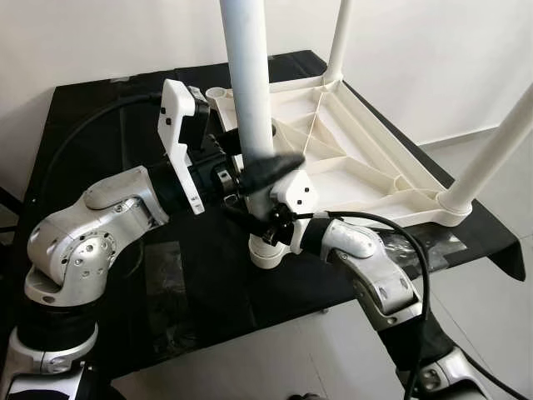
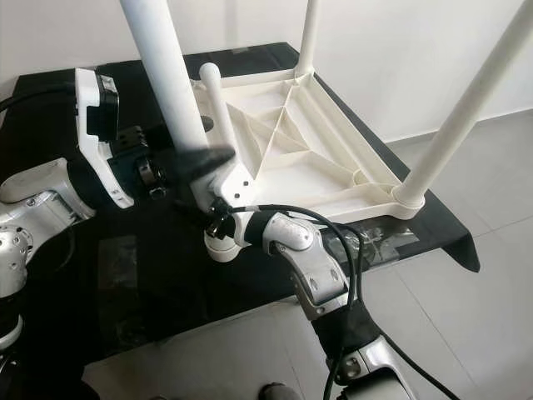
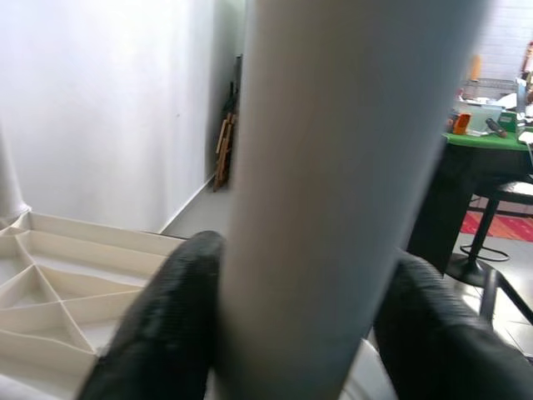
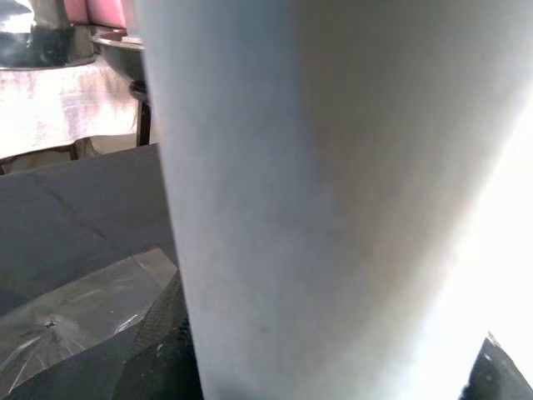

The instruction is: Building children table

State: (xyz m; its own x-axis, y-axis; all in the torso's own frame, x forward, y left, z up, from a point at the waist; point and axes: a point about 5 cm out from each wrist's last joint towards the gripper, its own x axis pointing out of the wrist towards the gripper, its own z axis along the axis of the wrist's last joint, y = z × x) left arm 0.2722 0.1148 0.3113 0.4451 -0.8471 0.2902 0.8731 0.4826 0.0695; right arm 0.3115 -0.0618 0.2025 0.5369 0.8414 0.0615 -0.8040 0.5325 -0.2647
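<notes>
On the black tabletop the white children's table lies upside down. I'm seating its near-left leg: left gripper fingers clamp it, right gripper hugs lower. Next, I judge, press straight down.

The two head cameras are looking forward and down from above the near edge of the black tabletop, sharing the upturned white table frame and its near upright leg. The left wrist camera is sitting very close to that leg, facing across the frame toward a white wall. The right wrist camera is pressing nearer still, facing across the tabletop's dark cloth.
</notes>
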